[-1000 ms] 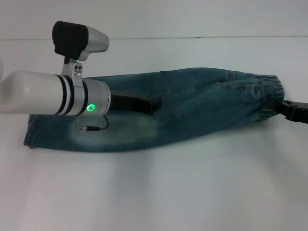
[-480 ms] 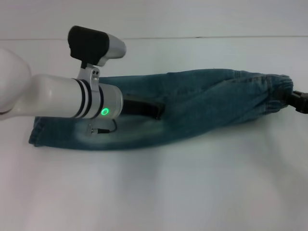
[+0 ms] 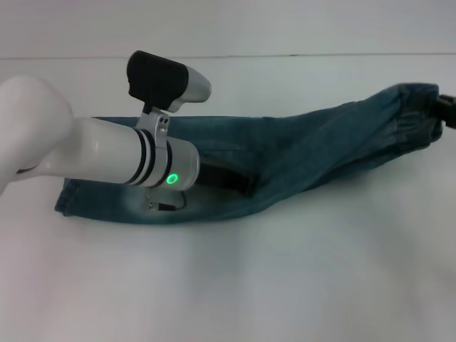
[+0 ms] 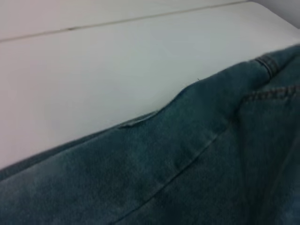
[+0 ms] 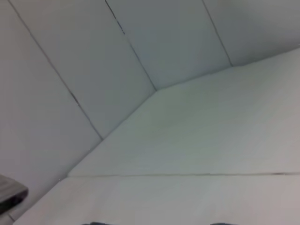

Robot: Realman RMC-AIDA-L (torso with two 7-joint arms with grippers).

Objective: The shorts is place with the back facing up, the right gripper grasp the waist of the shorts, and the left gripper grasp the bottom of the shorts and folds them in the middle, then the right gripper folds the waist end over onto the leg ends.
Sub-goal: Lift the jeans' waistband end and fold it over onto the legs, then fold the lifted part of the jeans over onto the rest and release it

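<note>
The blue denim shorts (image 3: 320,149) lie folded lengthwise across the white table (image 3: 285,285). Their leg ends (image 3: 71,199) rest flat at the left. The elastic waist (image 3: 413,114) is raised off the table at the far right. At the right edge of the head view, my right gripper (image 3: 447,110) is shut on that waist. My left gripper (image 3: 231,178) sits low over the middle of the shorts, its white arm crossing the leg half. Denim (image 4: 187,164) and a pocket seam fill the lower part of the left wrist view. The right wrist view shows no shorts.
The white table top (image 4: 93,70) stretches behind and in front of the shorts. The right wrist view holds mostly pale wall panels (image 5: 70,56) and a table surface (image 5: 211,140).
The right gripper has lifted the waist. The shorts have slid to the right, and the left arm has moved right over them.
</note>
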